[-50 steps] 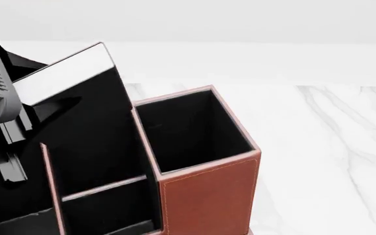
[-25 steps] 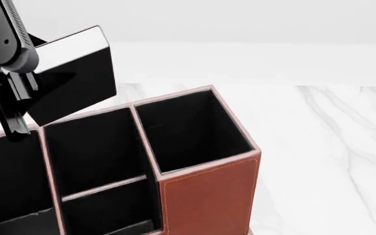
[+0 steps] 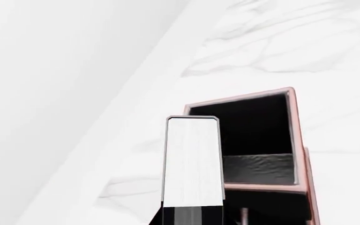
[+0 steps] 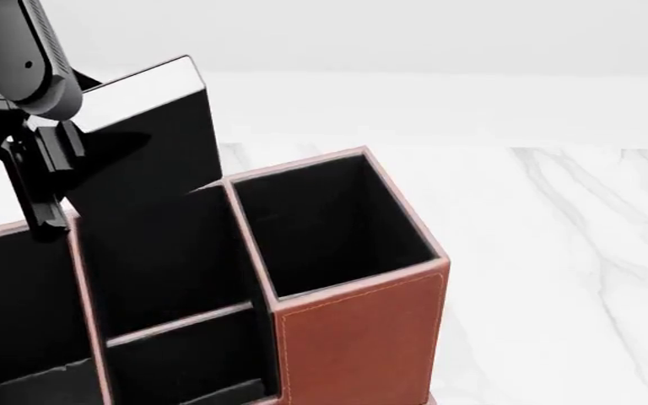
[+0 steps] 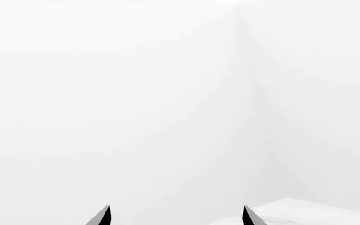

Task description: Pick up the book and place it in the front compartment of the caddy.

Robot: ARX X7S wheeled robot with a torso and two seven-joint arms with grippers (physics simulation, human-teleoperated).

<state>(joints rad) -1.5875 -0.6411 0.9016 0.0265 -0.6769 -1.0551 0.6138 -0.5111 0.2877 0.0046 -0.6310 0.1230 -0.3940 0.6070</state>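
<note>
Currently: your left end effector (image 4: 48, 181) clamps the book (image 4: 149, 139), long axis near-upright, apparently above the rear middle compartment.

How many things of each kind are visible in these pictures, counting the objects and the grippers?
Book: 1
Caddy: 1
Table: 1
Grippers: 2, the left gripper holding the book, the right gripper empty
Total: 5
</note>
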